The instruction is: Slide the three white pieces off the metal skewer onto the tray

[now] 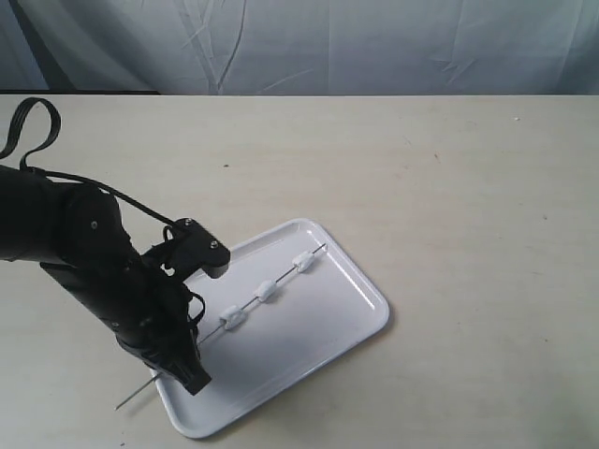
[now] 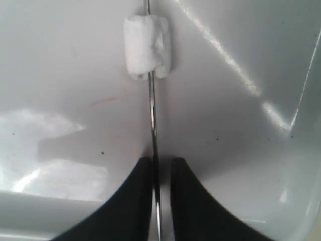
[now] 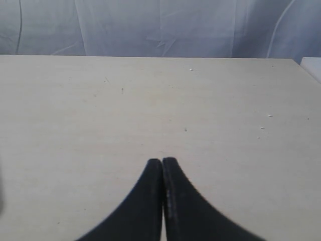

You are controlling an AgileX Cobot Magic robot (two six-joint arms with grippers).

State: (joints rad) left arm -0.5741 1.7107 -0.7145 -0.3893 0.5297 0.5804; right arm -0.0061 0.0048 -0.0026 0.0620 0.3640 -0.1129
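There are three white pieces (image 1: 267,290), all on one metal skewer (image 1: 250,304); the left wrist view catches only one of them. One tray (image 1: 318,351) lies on one table (image 1: 449,187). Two grippers appear, the left gripper (image 2: 156,168) and the right gripper (image 3: 162,161), each with two black fingers (image 2: 135,201). The exterior view shows a single black arm (image 1: 84,253).
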